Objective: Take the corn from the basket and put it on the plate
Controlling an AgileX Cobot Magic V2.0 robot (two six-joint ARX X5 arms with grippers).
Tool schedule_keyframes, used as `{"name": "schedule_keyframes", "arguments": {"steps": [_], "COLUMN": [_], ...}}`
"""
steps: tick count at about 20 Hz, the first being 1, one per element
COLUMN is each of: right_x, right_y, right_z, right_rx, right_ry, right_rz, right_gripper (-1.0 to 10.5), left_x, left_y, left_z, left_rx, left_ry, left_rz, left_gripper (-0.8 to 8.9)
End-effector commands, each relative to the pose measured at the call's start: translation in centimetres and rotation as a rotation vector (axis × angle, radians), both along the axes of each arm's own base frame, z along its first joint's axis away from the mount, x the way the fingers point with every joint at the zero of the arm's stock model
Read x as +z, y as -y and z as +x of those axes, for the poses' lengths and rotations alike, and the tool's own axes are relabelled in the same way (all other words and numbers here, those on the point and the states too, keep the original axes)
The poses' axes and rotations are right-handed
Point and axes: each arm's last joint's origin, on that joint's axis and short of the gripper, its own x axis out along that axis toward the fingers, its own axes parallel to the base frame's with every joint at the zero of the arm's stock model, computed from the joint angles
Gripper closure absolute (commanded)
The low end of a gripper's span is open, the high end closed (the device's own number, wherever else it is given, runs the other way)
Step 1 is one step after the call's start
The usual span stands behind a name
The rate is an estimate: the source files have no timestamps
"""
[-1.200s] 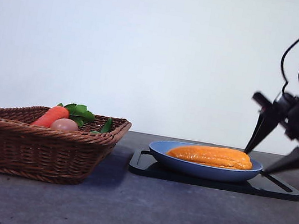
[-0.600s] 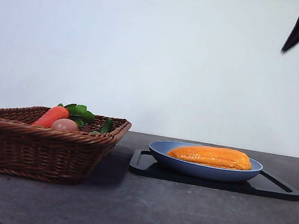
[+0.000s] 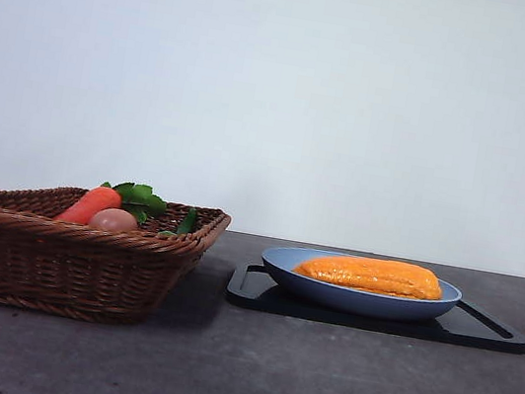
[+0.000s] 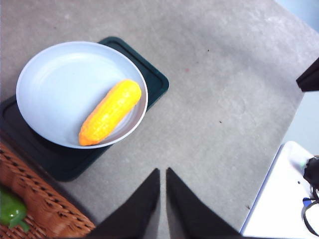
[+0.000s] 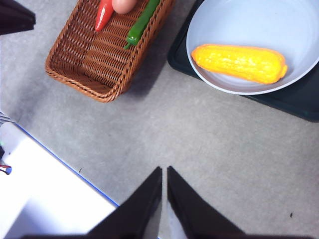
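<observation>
The corn (image 3: pixel 371 274) lies on its side in the blue plate (image 3: pixel 358 298), which sits on a black tray (image 3: pixel 266 298) beside the wicker basket (image 3: pixel 63 255). High above the plate, the left gripper (image 4: pixel 163 175) and right gripper (image 5: pixel 164 173) each hang with jaws pressed together, holding nothing.

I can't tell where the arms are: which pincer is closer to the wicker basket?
Left. The left pincer hangs just off the basket's corner, above bare table. The right pincer hangs farther away, with a wide stretch of table between it and the basket.
</observation>
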Motion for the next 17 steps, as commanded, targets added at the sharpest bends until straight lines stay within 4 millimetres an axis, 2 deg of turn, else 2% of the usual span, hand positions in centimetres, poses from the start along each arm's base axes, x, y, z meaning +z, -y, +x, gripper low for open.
{"name": "schedule_keyframes", "arguments": {"steps": [1, 12, 14, 17], "right_x": [0.6, 0.7, 0.7, 0.7], "right_y": [-0.1, -0.1, -0.1, -0.1], "right_z": [0.3, 0.4, 0.4, 0.4], "right_rx": [0.011, 0.011, 0.011, 0.011], "right_ry": [0.035, 0.056, 0.058, 0.06], "right_rz": [0.007, 0.009, 0.009, 0.01], "right_gripper": [9.4, 9.4, 9.4, 9.4], "left_x": [0.7, 1.8, 2.4, 4.4], "left_y": [0.2, 0.6, -0.6, -4.5], "left_z": [0.0, 0.5, 0.9, 1.0], "left_rx": [-0.018, -0.018, 0.001, 0.119], "left_ry": [0.033, 0.142, 0.26, 0.371], "left_rz": [-0.015, -0.098, -0.048, -0.038], "left_gripper": [8.06, 8.06, 8.06, 8.06]}}
